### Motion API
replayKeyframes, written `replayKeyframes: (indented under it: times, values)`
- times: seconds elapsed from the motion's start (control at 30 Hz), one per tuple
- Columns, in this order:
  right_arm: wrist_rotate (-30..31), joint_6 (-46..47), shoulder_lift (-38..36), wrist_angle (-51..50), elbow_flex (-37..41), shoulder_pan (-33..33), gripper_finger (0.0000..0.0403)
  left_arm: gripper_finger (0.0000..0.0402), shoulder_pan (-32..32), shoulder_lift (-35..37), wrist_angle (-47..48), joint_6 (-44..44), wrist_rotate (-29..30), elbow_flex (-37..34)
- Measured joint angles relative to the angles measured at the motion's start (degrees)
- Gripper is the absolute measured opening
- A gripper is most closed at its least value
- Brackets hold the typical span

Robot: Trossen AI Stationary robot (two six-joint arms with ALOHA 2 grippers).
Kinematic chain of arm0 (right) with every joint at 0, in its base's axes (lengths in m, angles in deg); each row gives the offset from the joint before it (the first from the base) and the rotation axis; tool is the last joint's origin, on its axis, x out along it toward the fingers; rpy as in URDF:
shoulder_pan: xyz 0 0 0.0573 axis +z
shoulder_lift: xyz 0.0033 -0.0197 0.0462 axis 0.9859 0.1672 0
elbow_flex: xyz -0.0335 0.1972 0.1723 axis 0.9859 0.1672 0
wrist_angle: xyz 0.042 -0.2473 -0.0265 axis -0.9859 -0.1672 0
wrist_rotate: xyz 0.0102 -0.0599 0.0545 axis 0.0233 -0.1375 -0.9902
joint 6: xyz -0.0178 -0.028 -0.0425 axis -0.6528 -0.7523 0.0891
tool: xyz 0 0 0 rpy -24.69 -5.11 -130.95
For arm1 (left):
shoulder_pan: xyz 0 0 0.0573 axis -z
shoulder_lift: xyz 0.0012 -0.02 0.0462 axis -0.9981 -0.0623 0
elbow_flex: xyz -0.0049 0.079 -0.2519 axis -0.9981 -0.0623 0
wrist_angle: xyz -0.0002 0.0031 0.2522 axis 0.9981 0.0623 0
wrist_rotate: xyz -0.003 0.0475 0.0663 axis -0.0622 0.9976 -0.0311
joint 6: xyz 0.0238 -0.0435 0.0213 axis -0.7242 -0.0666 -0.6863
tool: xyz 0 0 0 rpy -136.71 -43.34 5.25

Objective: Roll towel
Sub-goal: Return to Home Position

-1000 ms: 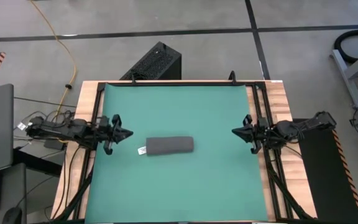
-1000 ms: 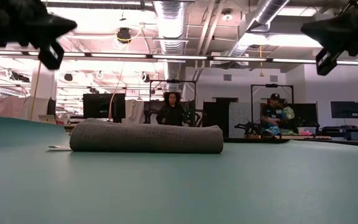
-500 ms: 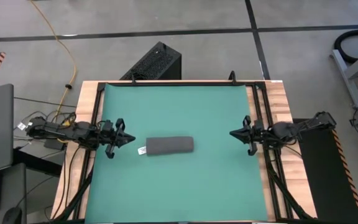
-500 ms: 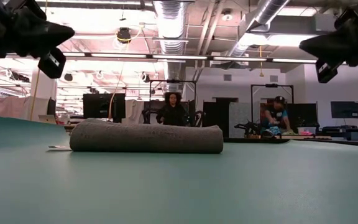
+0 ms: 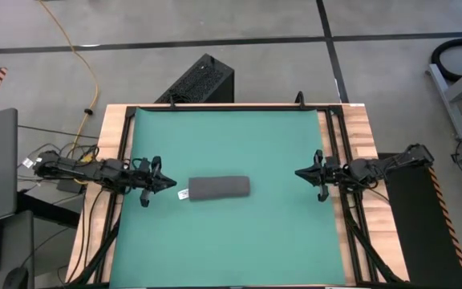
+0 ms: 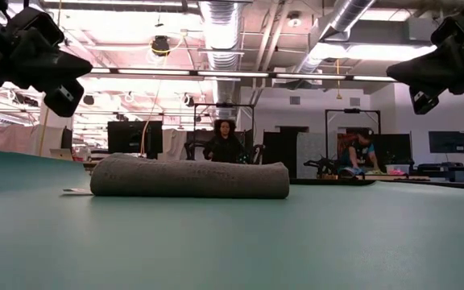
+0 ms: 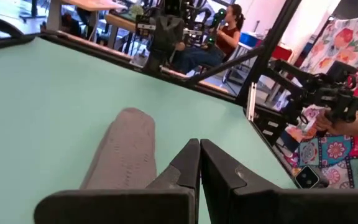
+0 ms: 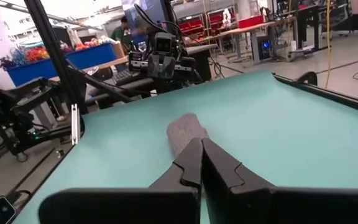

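The whole tabletop (image 5: 359,120) is seen from straight above in the high view, from far enough off that floor (image 5: 215,24) is taken in around it; the green mat (image 5: 231,136) is centred in the frame. The low view is set at mat level, close to the towel (image 6: 190,177), and is faced level across it into the room (image 6: 296,105) behind. Each wrist view is aimed forward, low over the mat, past its own claw: the left claw (image 7: 199,155) and the right claw (image 8: 201,155), from opposite sides. The towel is shared by all four views. The right arm (image 7: 166,31) is caught in the left wrist view, the left arm (image 8: 163,56) in the right.
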Motion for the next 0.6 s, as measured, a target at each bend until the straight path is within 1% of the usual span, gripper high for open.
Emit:
replayKeyframes:
  times: [0.33, 0.5, 0.6]
  values:
    - [0.0, -1.4, 0.0, -0.4, 0.0, 0.0, 0.0027, 0.0, 0.0, 0.0, 2.2, -0.5, 0.0, 0.0]
    - [0.0, -1.4, 0.0, -0.6, 0.0, 0.0, 0.0027, 0.0, 0.0, 0.0, 3.2, 0.8, -2.3, -0.1]
    - [0.0, -1.5, 0.0, -0.6, 0.0, 0.0, 0.0027, 0.0, 0.0, 0.0, 3.2, -1.0, -2.7, -0.1]
